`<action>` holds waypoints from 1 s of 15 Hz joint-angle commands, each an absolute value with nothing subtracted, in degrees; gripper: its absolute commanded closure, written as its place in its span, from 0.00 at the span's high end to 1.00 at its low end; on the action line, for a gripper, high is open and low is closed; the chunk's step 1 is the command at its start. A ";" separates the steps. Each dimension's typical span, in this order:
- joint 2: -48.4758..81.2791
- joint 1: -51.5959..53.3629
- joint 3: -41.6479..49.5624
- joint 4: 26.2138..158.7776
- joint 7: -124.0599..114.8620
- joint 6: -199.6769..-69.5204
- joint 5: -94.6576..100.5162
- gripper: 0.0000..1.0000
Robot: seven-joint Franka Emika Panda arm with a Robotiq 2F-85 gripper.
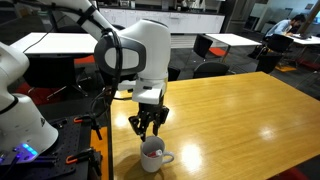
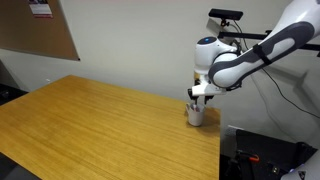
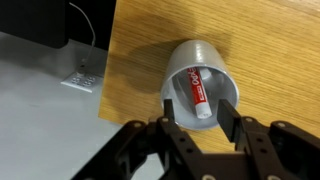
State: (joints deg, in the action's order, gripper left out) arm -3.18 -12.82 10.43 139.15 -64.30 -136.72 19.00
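Note:
A white mug (image 3: 178, 60) stands on the wooden table (image 3: 280, 50) close to its edge, and shows in both exterior views (image 1: 152, 155) (image 2: 196, 113). Inside it leans a marker (image 3: 193, 85) with a red-and-white label, its pale end pointing up toward me. My gripper (image 3: 198, 115) hangs just above the mug's mouth, also visible in both exterior views (image 1: 148, 133) (image 2: 200, 97). Its two black fingers (image 3: 229, 118) stand apart on either side of the marker's upper end, with a gap on both sides. They touch nothing that I can see.
The table edge (image 3: 105, 80) runs right beside the mug, with a grey wall and a black box with cables (image 3: 40, 25) below. Other tables and chairs (image 1: 215, 45) stand behind. A cork board (image 2: 40, 30) hangs on the wall.

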 commanded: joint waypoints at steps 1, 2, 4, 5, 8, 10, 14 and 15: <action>-1.19 -13.01 10.99 137.87 -60.66 -138.12 16.93 0.49; -0.68 -12.95 11.05 137.56 -59.71 -138.09 16.42 0.45; 0.27 -12.89 11.17 136.97 -57.22 -138.11 15.38 0.45; 0.80 -12.89 11.22 136.61 -56.36 -138.08 15.03 0.44; 2.07 -12.84 11.46 135.67 -53.23 -138.03 13.60 0.46; 2.70 -12.80 11.72 135.27 -51.80 -138.22 13.02 0.46; 3.68 -12.77 12.33 134.74 -50.57 -138.77 12.84 0.46; 3.90 -12.76 12.46 134.61 -50.42 -138.81 12.74 0.46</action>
State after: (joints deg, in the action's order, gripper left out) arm 2.67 -12.91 11.64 135.66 -52.99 -137.39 14.32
